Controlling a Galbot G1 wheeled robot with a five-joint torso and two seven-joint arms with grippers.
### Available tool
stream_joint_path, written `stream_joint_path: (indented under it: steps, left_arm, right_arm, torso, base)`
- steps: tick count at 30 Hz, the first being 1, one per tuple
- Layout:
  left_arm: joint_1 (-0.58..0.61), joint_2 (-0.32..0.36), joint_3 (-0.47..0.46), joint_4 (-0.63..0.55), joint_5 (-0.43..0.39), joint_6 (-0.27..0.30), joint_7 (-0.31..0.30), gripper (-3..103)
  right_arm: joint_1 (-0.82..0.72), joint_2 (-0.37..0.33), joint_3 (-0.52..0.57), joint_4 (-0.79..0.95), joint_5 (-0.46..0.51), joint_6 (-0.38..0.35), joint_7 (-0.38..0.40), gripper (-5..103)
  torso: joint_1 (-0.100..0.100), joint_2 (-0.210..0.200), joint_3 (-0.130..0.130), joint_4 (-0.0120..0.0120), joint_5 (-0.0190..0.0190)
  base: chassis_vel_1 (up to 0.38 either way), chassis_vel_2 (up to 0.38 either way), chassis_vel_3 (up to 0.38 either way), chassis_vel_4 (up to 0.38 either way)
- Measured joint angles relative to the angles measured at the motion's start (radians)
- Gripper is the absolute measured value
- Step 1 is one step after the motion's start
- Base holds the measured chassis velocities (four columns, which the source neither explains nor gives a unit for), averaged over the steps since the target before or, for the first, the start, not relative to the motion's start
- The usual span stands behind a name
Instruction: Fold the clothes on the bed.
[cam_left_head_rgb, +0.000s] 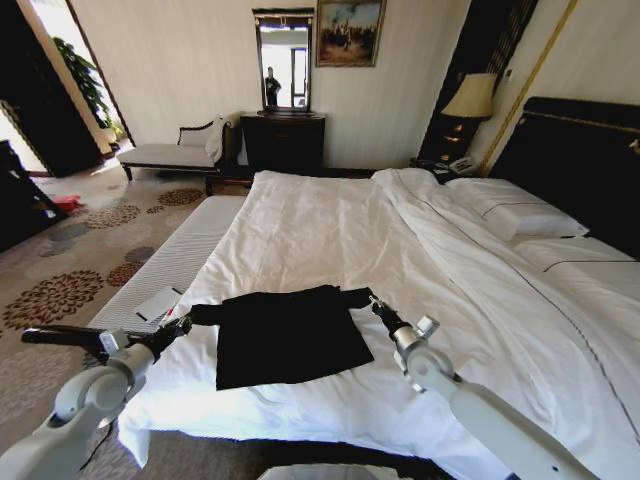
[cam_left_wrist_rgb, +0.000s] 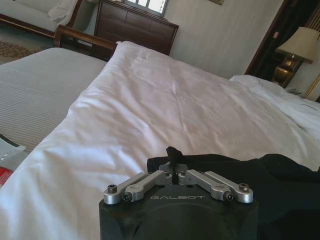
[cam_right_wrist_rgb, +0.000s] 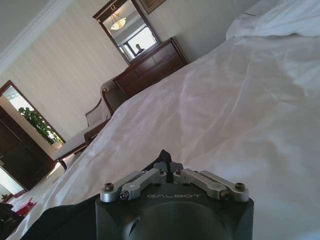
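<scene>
- Black T-shirt (cam_left_head_rgb: 285, 335) lying lower centre on the bed (cam_left_head_rgb: 330, 225).
- My left gripper (cam_left_head_rgb: 183, 322) pinching its left sleeve.
- My right gripper (cam_left_head_rgb: 377, 305) pinching its right sleeve.

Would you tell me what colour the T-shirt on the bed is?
The T-shirt is plain black against the bed's white duvet, clearest in the head view.

text: "GALBOT" | on: left end effector (cam_left_wrist_rgb: 173, 170) housing | also on: right end effector (cam_right_wrist_rgb: 167, 166) housing | other text: none legible
</scene>
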Motion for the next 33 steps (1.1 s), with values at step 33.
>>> stream_joint_path:
  steps: [33]
  left_arm:
    - [0.185, 0.002, -0.027, -0.049, 0.197, -0.027, 0.151, 0]
  right_arm:
    - [-0.305, 0.057, 0.165, 0.046, -0.150, 0.001, -0.019, 1]
  torso:
    - [0.000, 0.000, 0.000, 0.0000, -0.0001]
  base:
    - [0.000, 0.000, 0.000, 0.000]
